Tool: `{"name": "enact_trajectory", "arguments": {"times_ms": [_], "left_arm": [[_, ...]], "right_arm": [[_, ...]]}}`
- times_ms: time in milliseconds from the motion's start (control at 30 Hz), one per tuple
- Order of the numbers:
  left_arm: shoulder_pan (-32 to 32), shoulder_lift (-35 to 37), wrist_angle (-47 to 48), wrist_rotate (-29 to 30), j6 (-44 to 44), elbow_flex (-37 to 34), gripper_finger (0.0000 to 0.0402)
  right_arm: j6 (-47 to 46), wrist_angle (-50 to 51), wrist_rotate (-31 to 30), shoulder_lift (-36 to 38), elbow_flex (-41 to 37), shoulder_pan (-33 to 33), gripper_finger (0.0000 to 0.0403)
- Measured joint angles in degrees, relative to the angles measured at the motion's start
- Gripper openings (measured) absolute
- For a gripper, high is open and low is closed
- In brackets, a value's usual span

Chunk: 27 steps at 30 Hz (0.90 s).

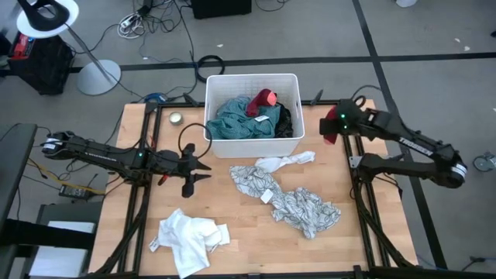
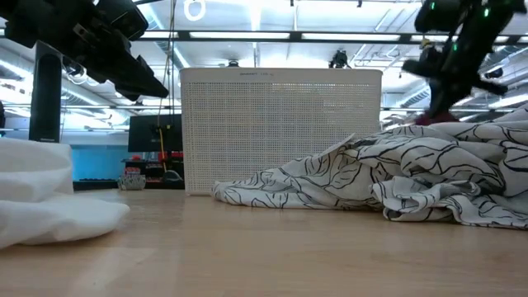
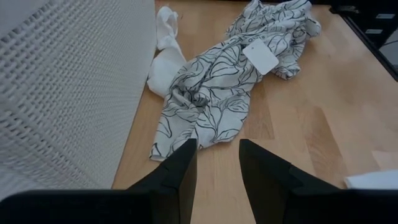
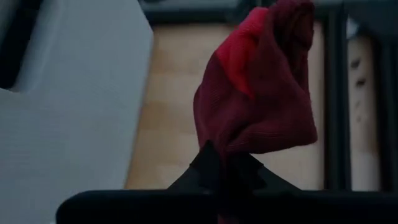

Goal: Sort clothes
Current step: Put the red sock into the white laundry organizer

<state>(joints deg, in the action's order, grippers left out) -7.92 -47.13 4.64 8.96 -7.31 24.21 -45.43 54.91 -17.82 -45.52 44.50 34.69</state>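
My right gripper (image 1: 328,130) hangs above the table's far right corner, beside the white bin (image 1: 252,146), shut on a dark red garment (image 4: 255,99). Over the table's left half my left gripper (image 1: 203,165) stands open with nothing between its fingers (image 3: 180,163), pointing at the white garment with black leaf print (image 3: 217,93). That garment lies spread across the table's middle (image 1: 288,198). A white sock (image 1: 285,162) lies at its far end, beside the bin. A plain white garment (image 1: 188,236) lies crumpled near the front left. My right gripper pinches a bunched fold of the red garment (image 4: 231,146) between its two shut fingers, which slant downward. The cloth is lifted clear of the table and hangs slack from the fingertips (image 1: 331,139). How many layers it has, I cannot tell.
The bin holds teal (image 1: 236,120), red (image 1: 265,99) and black (image 1: 284,118) clothes. A small round tin (image 1: 176,118) lies at the table's far left. Bare wood shows between the leaf-print garment and the plain white one.
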Motion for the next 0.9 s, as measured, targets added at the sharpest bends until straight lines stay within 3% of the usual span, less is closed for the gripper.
{"name": "enact_trajectory", "arguments": {"times_ms": [267,500,900], "left_arm": [[0.0,0.0,0.0,0.18,0.0,0.0,0.0126],[0.0,0.0,0.0,0.18,0.0,0.0,0.0126],[0.0,-0.02,0.0,0.14,-0.01,0.0,0.0126]], "right_arm": [[0.18,4.45,-7.28,-2.49,15.94,-7.58,0.0003],[1.94,3.57,-11.13,-10.34,26.18,-15.2,0.0003],[11.36,-9.65,-9.49,-30.17,40.55,-20.12,0.0003]]}}
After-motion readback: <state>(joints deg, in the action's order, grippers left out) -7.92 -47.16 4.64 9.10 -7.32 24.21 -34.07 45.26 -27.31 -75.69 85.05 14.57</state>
